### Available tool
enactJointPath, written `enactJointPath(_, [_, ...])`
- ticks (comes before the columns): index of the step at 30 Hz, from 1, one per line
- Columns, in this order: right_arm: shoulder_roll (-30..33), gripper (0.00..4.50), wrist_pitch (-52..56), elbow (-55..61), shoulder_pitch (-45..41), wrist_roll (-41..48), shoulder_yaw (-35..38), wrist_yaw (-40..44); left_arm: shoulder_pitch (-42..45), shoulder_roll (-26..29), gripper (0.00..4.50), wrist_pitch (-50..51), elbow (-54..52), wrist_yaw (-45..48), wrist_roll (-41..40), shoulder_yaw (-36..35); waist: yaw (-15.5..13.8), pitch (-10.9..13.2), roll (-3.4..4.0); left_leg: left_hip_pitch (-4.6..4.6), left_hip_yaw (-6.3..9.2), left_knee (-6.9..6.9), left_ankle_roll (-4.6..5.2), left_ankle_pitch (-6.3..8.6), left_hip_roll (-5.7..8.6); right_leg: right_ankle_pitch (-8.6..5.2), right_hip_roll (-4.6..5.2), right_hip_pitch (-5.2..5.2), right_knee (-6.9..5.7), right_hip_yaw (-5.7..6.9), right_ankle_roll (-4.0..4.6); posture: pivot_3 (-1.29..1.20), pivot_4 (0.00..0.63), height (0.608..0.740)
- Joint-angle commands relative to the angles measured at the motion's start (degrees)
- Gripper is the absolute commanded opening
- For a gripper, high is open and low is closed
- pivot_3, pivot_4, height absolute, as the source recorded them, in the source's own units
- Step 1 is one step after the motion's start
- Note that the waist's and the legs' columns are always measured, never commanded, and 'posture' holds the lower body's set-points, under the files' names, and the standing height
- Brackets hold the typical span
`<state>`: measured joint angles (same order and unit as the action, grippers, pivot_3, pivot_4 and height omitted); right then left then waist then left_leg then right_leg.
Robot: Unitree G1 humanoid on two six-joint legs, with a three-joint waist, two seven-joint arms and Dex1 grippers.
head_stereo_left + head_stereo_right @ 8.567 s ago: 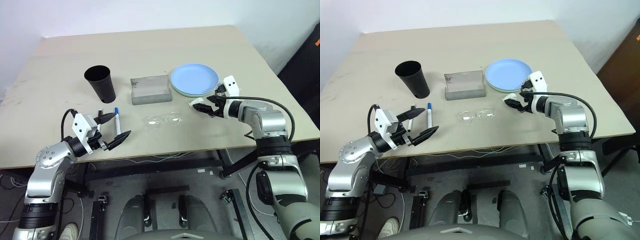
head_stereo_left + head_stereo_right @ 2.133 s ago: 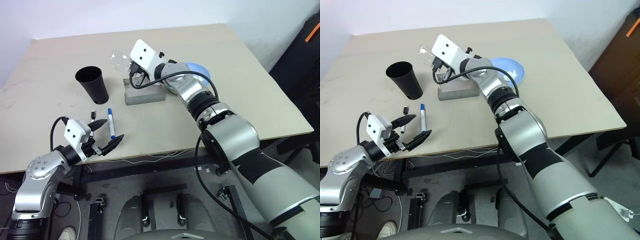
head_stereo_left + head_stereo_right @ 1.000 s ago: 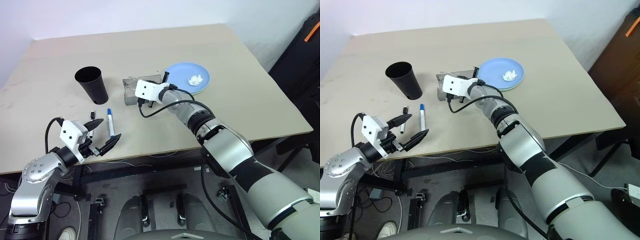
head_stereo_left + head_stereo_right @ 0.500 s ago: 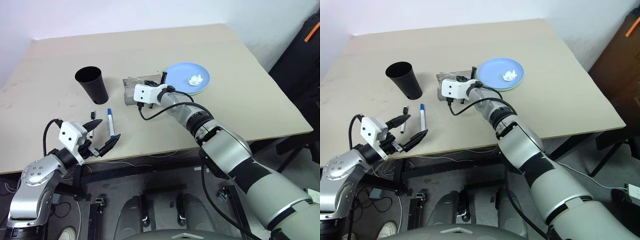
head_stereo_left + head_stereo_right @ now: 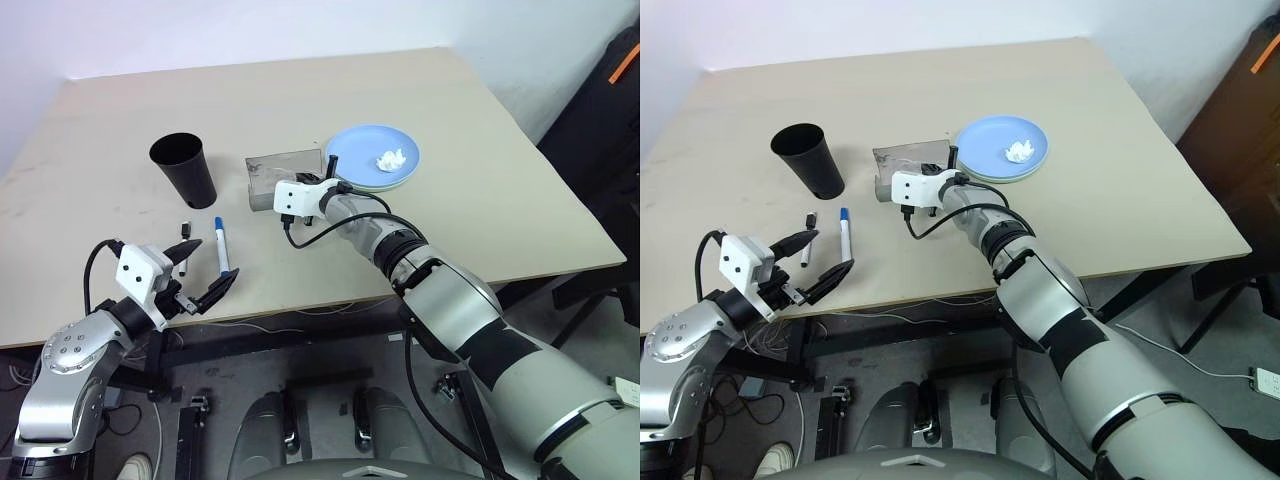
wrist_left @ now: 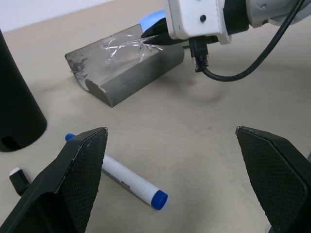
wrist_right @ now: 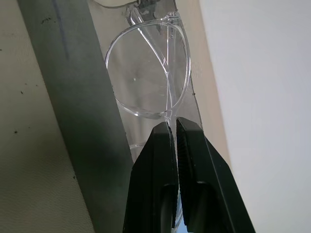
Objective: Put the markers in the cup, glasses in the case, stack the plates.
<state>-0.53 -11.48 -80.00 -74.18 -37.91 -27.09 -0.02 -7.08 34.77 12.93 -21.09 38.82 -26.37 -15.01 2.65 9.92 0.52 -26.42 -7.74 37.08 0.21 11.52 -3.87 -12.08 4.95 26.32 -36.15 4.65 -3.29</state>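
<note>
— So why is the right gripper (image 7: 171, 127) pinched on the glasses (image 7: 148, 73) over the case (image 5: 282, 181)?

— To lower them in, I'd guess; it grips them at the bridge, and they sit at the case's open mouth, not yet let go.

— And the left gripper (image 6: 180, 182)?

— Spread wide, empty, hovering near the markers (image 5: 221, 246), probably waiting.

— What's in the containers?

— The cup (image 5: 184, 170) looks empty. The plates (image 5: 355, 155) are stacked, blue on top, with a paper wad (image 5: 390, 159) on it.
</note>
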Motion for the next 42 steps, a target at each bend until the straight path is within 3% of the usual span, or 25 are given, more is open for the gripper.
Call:
enactJointPath(1, [-0.22,0.01,-0.07,0.78,-0.92,0.57,0.69,0.12,-0.13,0.04,4.44,-1.27,-2.73,-0.25,-0.19,-2.01,0.01,0.0,0.0,0.0,0.0,0.0,0.0,0.0,0.0,0.0,0.0,0.0,0.0,0.0,0.0,0.0,0.15,0.74])
enactJointPath(3, [-0.17,0.01,-0.27,0.8,-1.12,0.62,0.77,0.41,-0.14,0.1,4.44,-1.36,-2.66,-0.22,-0.16,-2.0,0.01,0.0,0.0,0.0,0.0,0.0,0.0,0.0,0.0,0.0,0.0,0.0,0.0,0.0,0.0,0.0,0.15,0.74])
enactJointPath(4, [-0.15,0.54,-0.49,0.83,-1.24,0.56,0.74,0.38,-0.1,0.11,4.44,-1.37,-2.64,-0.22,-0.17,-1.99,0.01,0.0,0.0,0.0,0.0,0.0,0.0,0.0,0.0,0.0,0.0,0.0,0.0,0.0,0.0,0.0,0.15,0.74])
enactJointPath(6, [-0.15,0.97,-0.9,0.92,-1.6,0.84,1.07,0.27,0.01,0.12,4.44,-1.4,-2.56,-0.24,-0.11,-1.92,0.03,0.0,0.0,0.0,0.0,0.0,0.0,0.0,0.0,0.0,0.0,0.0,0.0,0.0,0.0,0.0,0.15,0.74])
enactJointPath(13, [-0.21,3.29,-3.2,1.32,-2.55,2.96,3.11,1.91,0.41,0.25,4.44,-1.55,-2.13,0.06,0.02,-1.56,0.04,0.0,0.0,0.0,0.0,0.0,0.0,0.0,0.0,0.0,0.0,0.0,0.0,0.0,0.0,0.0,0.15,0.74])
enactJointPath(23, [-0.56,3.29,-1.1,1.45,-4.76,11.36,10.24,23.79,1.67,0.25,4.44,-1.92,-0.81,0.85,0.29,-0.68,-0.01,0.0,0.0,0.01,0.01,0.0,0.02,-0.01,0.0,0.0,-0.02,-0.02,0.0,0.0,-0.01,0.0,0.15,0.74])
enactJointPath(35, [-1.12,3.29,4.74,1.0,-6.15,9.35,8.8,28.15,2.26,-0.12,4.44,-1.76,-0.71,1.59,0.51,-0.44,0.01,0.0,0.0,0.0,0.01,-0.01,0.0,0.0,-0.01,0.0,-0.02,0.0,0.01,0.0,0.0,0.0,0.15,0.74])
enactJointPath(42, [-1.82,3.29,10.36,0.9,-7.43,12.08,11.94,32.24,1.61,-0.23,4.44,-1.48,-1.51,1.44,0.28,-0.82,0.0,0.0,0.0,0.0,0.01,-0.01,0.0,0.0,-0.01,0.0,-0.02,0.0,0.01,0.0,0.0,0.0,0.15,0.74])
